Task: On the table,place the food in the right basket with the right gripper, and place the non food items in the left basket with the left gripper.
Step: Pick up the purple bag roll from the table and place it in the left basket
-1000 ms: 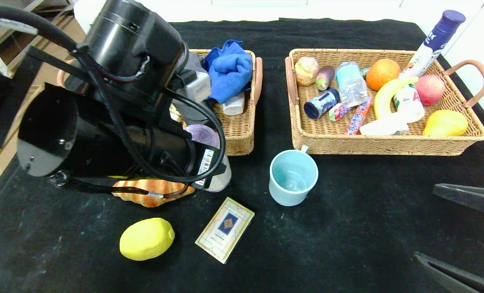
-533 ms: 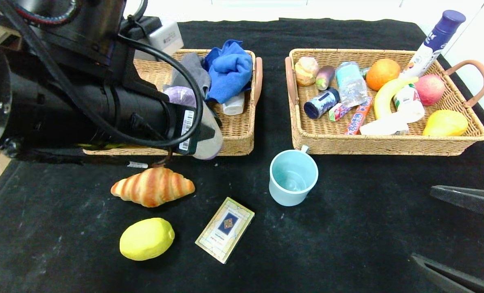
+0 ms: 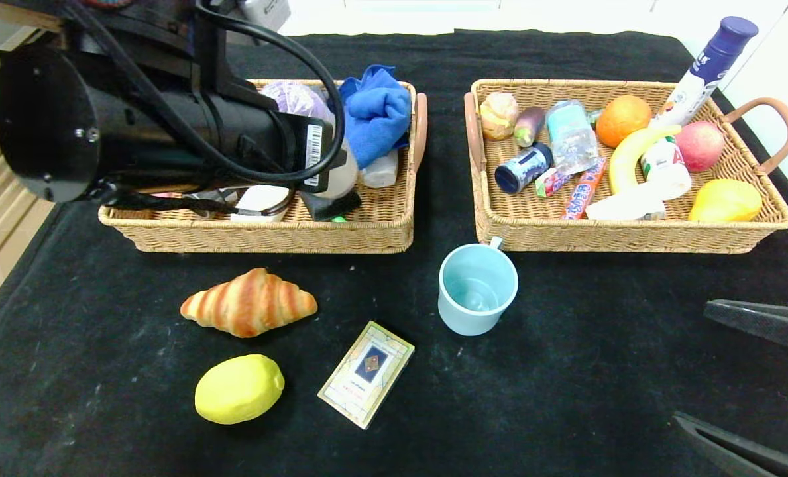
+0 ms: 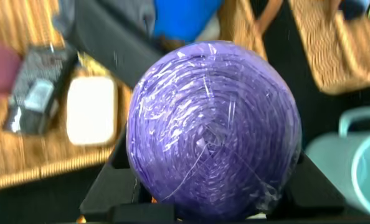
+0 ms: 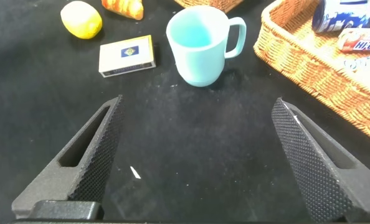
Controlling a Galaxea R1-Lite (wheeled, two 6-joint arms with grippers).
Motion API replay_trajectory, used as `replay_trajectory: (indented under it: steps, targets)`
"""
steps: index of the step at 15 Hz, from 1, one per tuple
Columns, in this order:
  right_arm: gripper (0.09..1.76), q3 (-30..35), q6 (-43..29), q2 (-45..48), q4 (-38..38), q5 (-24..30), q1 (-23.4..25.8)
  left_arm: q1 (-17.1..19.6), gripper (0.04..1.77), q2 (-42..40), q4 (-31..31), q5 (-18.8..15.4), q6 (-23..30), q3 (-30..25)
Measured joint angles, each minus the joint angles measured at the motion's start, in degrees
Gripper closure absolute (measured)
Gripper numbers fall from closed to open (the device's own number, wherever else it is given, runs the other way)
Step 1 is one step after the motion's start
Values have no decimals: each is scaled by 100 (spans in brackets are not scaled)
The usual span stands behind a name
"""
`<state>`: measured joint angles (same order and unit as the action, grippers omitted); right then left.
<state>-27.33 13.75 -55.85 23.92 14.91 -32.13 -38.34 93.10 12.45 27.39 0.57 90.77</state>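
Observation:
My left gripper (image 4: 213, 186) is shut on the purple roll (image 4: 213, 124), holding it above the left basket (image 3: 268, 235); in the head view the roll (image 3: 297, 99) peeks out behind the arm. On the black table (image 3: 566, 371) lie a croissant (image 3: 249, 302), a lemon (image 3: 238, 388), a flat card box (image 3: 366, 373) and a pale blue mug (image 3: 477, 286). My right gripper (image 5: 197, 155) stands open low over the table's near right, with the mug (image 5: 197, 43) ahead of it. The right basket (image 3: 632, 235) holds a water bottle (image 3: 571, 136) among other food.
The left basket also holds a blue cloth (image 3: 374, 112) and several small items. A tall white bottle with a purple cap (image 3: 705, 66) leans at the right basket's far corner. The left arm hides much of the left basket.
The left arm has lifted the purple roll from beside the croissant and carried it back over the left basket. The right arm has not moved.

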Motion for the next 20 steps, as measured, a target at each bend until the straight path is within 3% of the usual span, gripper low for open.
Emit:
replay_trajectory:
  steps: [8,20]
  targets:
    - [14,0,5,26,0,0,0,339,87,522,-1085,745,-685,-72]
    - [14,18,5,6,-9,0,0,1235,88,563,-2005,785,-702,-277]
